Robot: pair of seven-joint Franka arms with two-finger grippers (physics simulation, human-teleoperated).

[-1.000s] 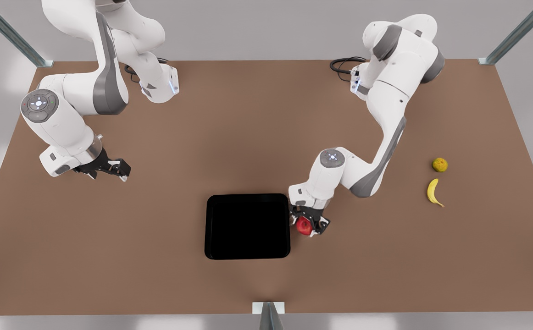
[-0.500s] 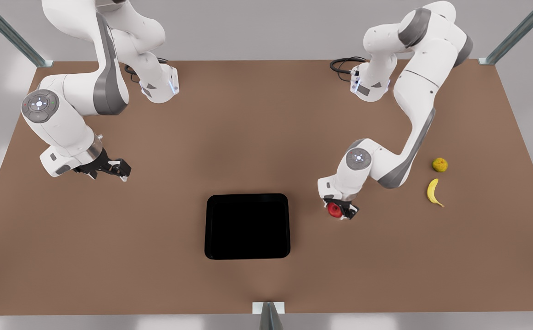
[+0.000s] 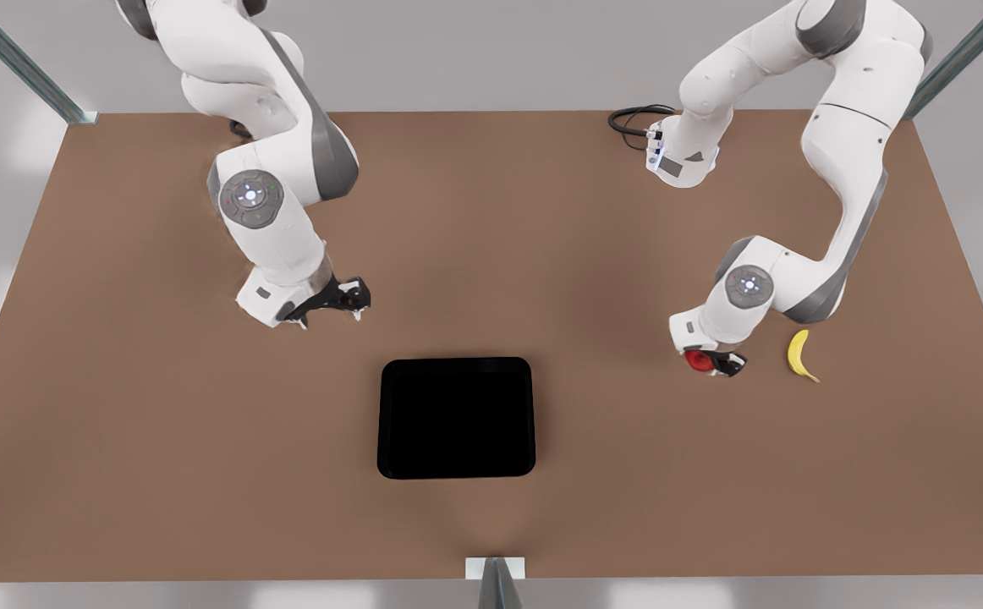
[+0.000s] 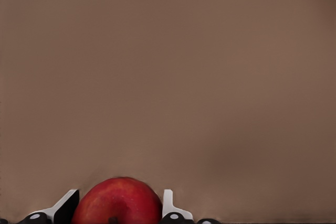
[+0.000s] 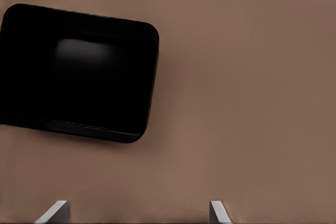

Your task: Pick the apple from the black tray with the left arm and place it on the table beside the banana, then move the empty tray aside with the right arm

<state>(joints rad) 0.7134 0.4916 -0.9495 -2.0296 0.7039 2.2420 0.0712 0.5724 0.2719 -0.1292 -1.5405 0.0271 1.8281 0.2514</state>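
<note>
Left gripper clamps the apple low over the table near the banana, likely for release. Right gripper, fingers spread, empty, hovers beyond the black tray.

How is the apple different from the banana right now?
The apple is round and red; the banana is long, curved and yellow. The apple is held between the left gripper's fingers, while the banana lies free on the table. Both are small fruits close together at the front view's right, away from the tray. The right gripper, open, hangs near the tray.
</note>
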